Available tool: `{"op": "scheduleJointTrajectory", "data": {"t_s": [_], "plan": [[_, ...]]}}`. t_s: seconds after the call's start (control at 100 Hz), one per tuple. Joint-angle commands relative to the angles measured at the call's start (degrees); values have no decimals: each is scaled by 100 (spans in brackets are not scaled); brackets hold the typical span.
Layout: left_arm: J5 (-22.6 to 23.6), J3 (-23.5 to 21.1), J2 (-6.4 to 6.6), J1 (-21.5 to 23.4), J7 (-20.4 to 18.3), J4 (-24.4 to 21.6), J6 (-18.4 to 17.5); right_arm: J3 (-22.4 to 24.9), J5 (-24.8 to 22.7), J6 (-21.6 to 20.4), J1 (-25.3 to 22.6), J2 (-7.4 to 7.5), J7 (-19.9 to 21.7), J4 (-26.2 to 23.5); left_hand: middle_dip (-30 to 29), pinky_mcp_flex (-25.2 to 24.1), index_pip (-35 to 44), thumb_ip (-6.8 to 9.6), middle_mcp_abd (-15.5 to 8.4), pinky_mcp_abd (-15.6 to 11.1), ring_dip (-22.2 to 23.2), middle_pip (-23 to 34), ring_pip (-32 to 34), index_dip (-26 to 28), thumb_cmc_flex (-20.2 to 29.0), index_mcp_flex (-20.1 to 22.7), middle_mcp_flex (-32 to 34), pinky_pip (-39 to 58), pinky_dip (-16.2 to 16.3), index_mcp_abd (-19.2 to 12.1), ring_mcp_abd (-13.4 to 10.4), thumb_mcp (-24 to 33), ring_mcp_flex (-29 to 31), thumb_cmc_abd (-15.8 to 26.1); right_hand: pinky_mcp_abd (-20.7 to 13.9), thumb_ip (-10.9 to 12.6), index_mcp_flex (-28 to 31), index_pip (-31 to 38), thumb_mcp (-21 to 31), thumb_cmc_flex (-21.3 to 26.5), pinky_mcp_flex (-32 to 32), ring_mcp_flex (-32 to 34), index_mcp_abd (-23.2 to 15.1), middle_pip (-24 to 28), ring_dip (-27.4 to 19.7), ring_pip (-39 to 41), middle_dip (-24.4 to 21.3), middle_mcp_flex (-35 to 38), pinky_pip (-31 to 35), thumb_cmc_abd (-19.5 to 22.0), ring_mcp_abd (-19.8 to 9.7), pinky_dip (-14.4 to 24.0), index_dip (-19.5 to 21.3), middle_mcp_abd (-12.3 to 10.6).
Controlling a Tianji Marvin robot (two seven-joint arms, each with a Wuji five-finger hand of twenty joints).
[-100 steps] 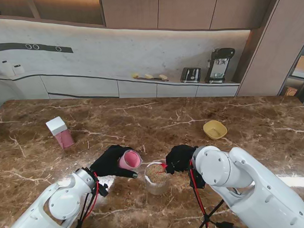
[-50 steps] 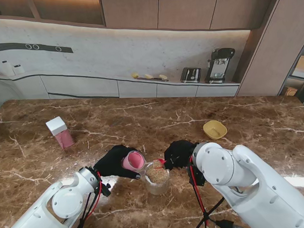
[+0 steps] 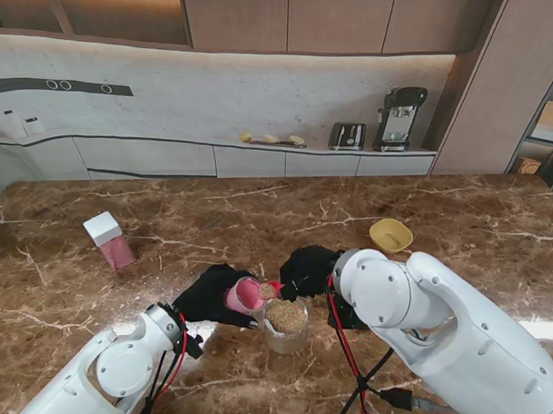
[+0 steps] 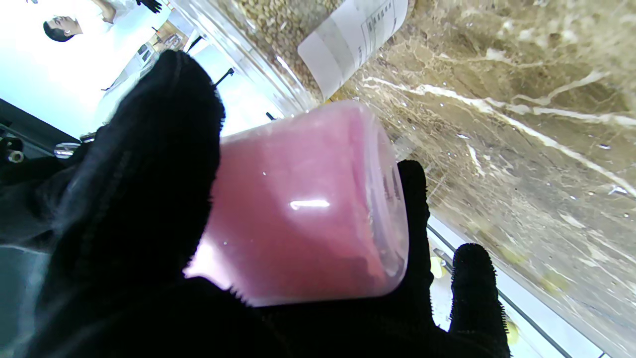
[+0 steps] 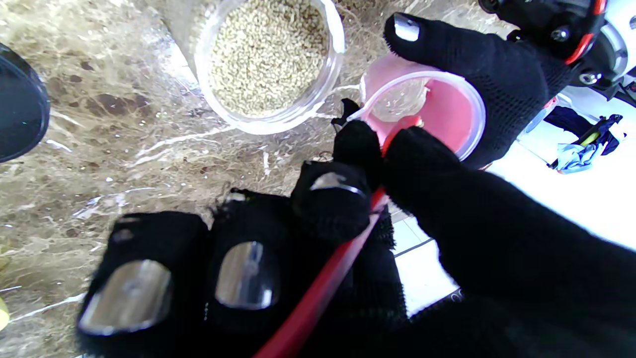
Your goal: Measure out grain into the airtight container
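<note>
A clear glass jar (image 3: 286,325) (image 5: 271,59) full of grain stands on the marble table near me. My left hand (image 3: 210,295) is shut on a pink airtight container (image 3: 244,295) (image 4: 303,204) (image 5: 437,112), tilted with its mouth toward the jar. My right hand (image 3: 308,271) (image 5: 348,219) is shut on a red measuring spoon (image 3: 275,288) (image 5: 323,293). The spoon's bowl, loaded with grain (image 3: 267,290), sits at the container's mouth. In the right wrist view the spoon's bowl is mostly hidden behind my fingers.
A second pink container with a white lid (image 3: 109,240) stands at the far left. A small yellow bowl (image 3: 391,235) sits at the far right. Behind the table runs a counter with a toaster (image 3: 347,135) and a coffee machine (image 3: 400,118).
My right hand lifted the spoon out of the jar and carried it left to the pink container's mouth. The left hand kept the container tilted and steady.
</note>
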Motion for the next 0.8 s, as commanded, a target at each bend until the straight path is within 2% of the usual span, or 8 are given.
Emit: {"op": "scheduleJointTrajectory", "data": {"t_s": [0.0, 0.47, 0.6, 0.61, 0.66, 0.68, 0.71, 0.79], "plan": [[13, 37, 1, 18, -9, -43, 32, -84, 37, 53, 66, -56, 65, 60, 126, -110, 824, -154, -580, 0, -41, 41, -138, 148, 681, 1123, 641, -127, -22, -1535, -93, 1411, -108, 1129, 102, 390, 68, 13, 163, 95, 256, 259, -13, 324, 90, 259, -13, 397, 758, 53, -215, -105, 35, -117], [2, 38, -4, 70, 14, -164, 41, -657, 84, 121, 497, -106, -113, 288, 137, -106, 811, -155, -580, -9, -46, 25, -152, 140, 679, 1116, 636, -152, -22, -1540, -107, 1408, -118, 1136, 102, 378, 73, 11, 175, 85, 256, 259, -14, 329, 89, 260, -8, 399, 758, 36, -215, -106, 24, -115], [-15, 41, -7, 86, 20, -175, 44, -747, -331, -124, 476, -136, -159, 247, 142, -106, 813, -155, -575, -14, -44, 25, -150, 137, 681, 1118, 636, -163, -23, -1522, -101, 1396, -124, 1139, 127, 368, 92, 15, 212, 65, 265, 258, -32, 351, 91, 266, -1, 403, 760, -1, -198, -106, 14, -108], [-16, 40, -7, 87, 21, -175, 44, -749, -367, -155, 468, -139, -163, 241, 142, -106, 812, -155, -571, -15, -44, 26, -149, 135, 680, 1116, 637, -163, -23, -1521, -92, 1394, -123, 1139, 131, 364, 92, 15, 217, 58, 265, 258, -42, 353, 92, 267, 0, 402, 760, 2, -199, -106, 12, -166], [-25, 37, -10, 94, 26, -180, 44, -748, -575, -327, 421, -148, -160, 205, 142, -105, 811, -154, -568, -15, -43, 25, -147, 134, 680, 1116, 637, -163, -22, -1520, -93, 1392, -122, 1143, 135, 351, 99, 19, 239, 43, 269, 258, -54, 363, 93, 270, 2, 400, 756, -10, -206, -107, 9, -228], [-32, 35, -11, 97, 27, -182, 45, -744, -671, -400, 392, -155, -166, 189, 144, -108, 810, -155, -568, -14, -43, 28, -147, 133, 678, 1113, 642, -165, -22, -1518, -93, 1389, -124, 1141, 137, 347, 104, 22, 250, 37, 269, 258, -46, 369, 94, 273, 1, 402, 758, -17, -204, -105, 7, -143], [-51, 31, -13, 103, 27, -187, 48, -736, -836, -523, 344, -166, -182, 167, 143, -109, 812, -153, -566, -12, -43, 28, -147, 133, 682, 1115, 641, -167, -22, -1513, -89, 1391, -125, 1135, 140, 340, 115, 26, 266, 26, 270, 258, -58, 378, 97, 280, 3, 401, 764, -29, -205, -102, 3, -228], [-100, 19, -18, 119, 25, -204, 59, -706, -1304, -887, 215, -194, -207, 110, 147, -108, 811, -151, -560, -14, -40, 30, -141, 130, 684, 1118, 642, -170, -19, -1505, -83, 1390, -123, 1138, 136, 333, 125, 29, 291, 20, 271, 258, -65, 391, 99, 283, 5, 403, 766, -55, -213, -99, -1, -243]]}}
